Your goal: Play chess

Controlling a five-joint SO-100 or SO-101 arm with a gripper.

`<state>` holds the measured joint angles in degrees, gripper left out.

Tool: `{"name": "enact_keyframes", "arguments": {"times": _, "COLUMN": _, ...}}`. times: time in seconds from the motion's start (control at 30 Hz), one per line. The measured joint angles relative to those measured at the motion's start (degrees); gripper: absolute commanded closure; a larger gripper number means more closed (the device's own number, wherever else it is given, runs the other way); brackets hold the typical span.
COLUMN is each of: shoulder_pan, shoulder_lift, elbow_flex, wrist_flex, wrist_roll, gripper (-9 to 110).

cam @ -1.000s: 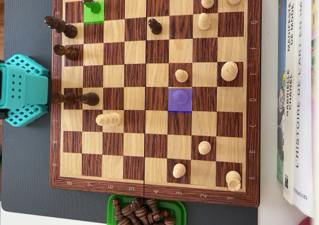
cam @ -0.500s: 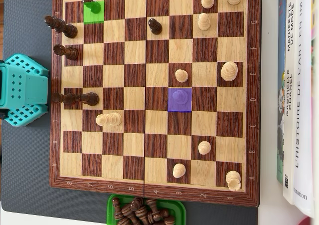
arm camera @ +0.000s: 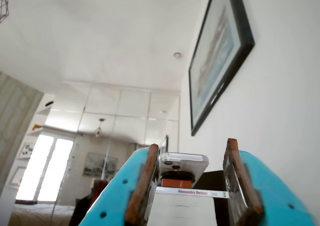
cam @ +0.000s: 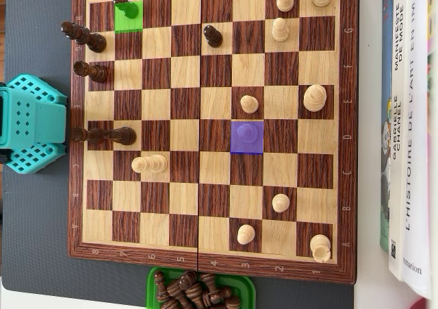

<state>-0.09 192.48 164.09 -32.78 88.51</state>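
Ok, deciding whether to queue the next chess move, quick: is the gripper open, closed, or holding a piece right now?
Gripper: open, raised toward the ceiling in the wrist view, jaws spread apart with no chess piece between them.

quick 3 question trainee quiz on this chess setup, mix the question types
1. True or false: the piece on the green square is dark.
2. Multiple choice: the green tray of captured dark pieces sits at which edge of the chessboard in the overhead view? A) top B) bottom C) right
3. Short answer: in the wrist view, does the hand grip a chess piece?

Key
1. True: it is partly tinted green like its square, but its dark top can be seen.
2. B.
3. No: its fingers stand apart, pointing up at the room, and frame a distant phone.
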Motion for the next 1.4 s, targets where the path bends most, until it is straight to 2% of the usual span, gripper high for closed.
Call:
{"name": "enact_keyframes", "arguments": {"times": 0.33, "shoulder_pan": 0.35, "shoulder_lift": -0.70, "elbow_flex": -7.73, "wrist_flex": 35.51, "wrist_roll": 0.00, "gripper": 83}}
{"name": "enact_keyframes", "arguments": {"times": 0.67, "shoulder_pan": -3.25, "shoulder_lift": -14.77, "elbow_flex": -28.56, "wrist_flex": 87.89, "wrist_roll": 0.09, "gripper": 83}}
{"name": "enact_keyframes", "arguments": {"times": 0.83, "shoulder_pan": -6.24, "shoulder_lift": -26.10, "elbow_flex": -39.99, "wrist_flex": 108.02, "wrist_roll": 5.27, "gripper": 83}}
{"name": "enact_keyframes", "arguments": {"times": 1.1, "shoulder_pan": -10.37, "shoulder_lift": -41.57, "elbow_flex": -53.79, "wrist_flex": 125.68, "wrist_roll": 13.18, "gripper": 83}}
{"name": "enact_keyframes", "arguments": {"times": 1.4, "shoulder_pan": -19.42, "shoulder_lift": -53.53, "elbow_flex": -58.18, "wrist_flex": 127.71, "wrist_roll": 16.70, "gripper": 83}}
